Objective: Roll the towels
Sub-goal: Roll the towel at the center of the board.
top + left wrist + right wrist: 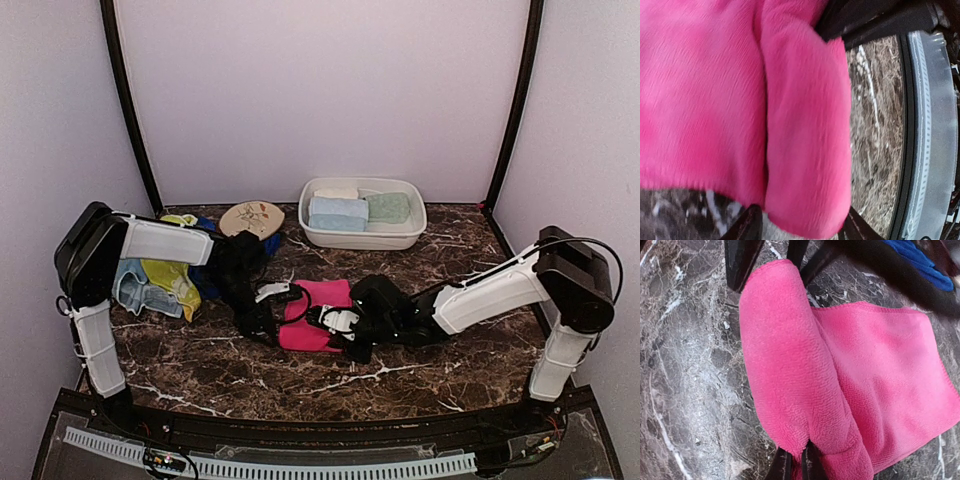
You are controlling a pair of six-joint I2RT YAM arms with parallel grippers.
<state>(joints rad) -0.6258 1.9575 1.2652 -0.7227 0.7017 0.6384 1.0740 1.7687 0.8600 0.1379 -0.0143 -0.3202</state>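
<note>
A hot pink towel (322, 300) lies in the middle of the table, its near edge rolled into a thick fold (785, 365). My left gripper (280, 318) stands at the roll's left end. Its fingers (749, 226) sit on either side of the roll (807, 150) and touch it. My right gripper (332, 322) is at the roll's right end, its fingers (781, 467) pinched close together on the towel's edge. The flat part of the towel (890, 385) spreads away behind the roll.
A white basin (400, 238) at the back holds rolled pale blue, mint and cream towels. A loose pile of yellow-green, pale blue and royal blue towels (165, 280) lies at the left under my left arm. An oval floral disc (252, 217) sits behind it.
</note>
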